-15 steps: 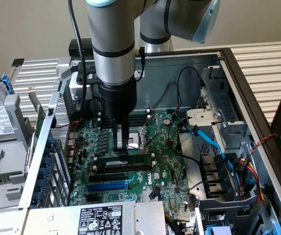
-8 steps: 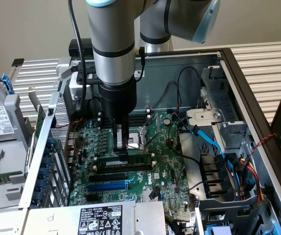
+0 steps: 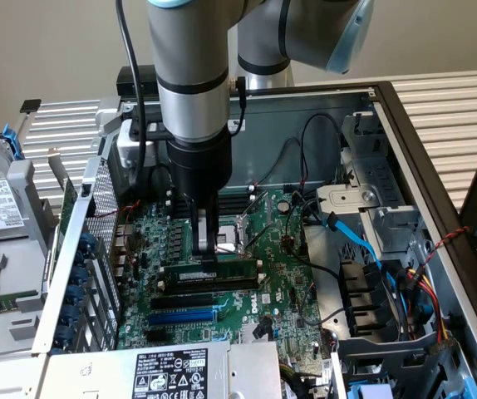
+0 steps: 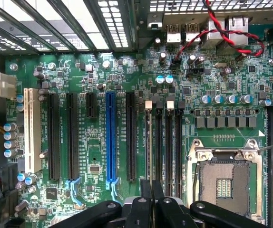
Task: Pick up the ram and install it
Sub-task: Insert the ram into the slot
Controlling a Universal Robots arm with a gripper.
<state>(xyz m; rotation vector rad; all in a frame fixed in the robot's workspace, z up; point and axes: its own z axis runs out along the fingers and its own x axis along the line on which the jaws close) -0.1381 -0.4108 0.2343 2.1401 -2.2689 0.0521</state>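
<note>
The ram (image 3: 232,271), a green stick with a white label, stands on edge along a black memory slot in the middle of the motherboard (image 3: 284,274). My gripper (image 3: 206,254) comes straight down on the ram's middle, as the exterior view shows it, with its fingers closed on the ram's top edge. In the wrist view the black fingertips (image 4: 146,190) sit close together over the row of black memory slots (image 4: 168,142). The ram appears there only edge-on and is hard to make out.
A blue slot (image 3: 184,316) (image 4: 110,137) and further black slots lie beside the memory slots. The open CPU socket (image 3: 230,237) (image 4: 224,180) is close behind the gripper. Blue and black cables (image 3: 363,241) and the drive cage fill the exterior view's right. The power supply (image 3: 168,374) is in front.
</note>
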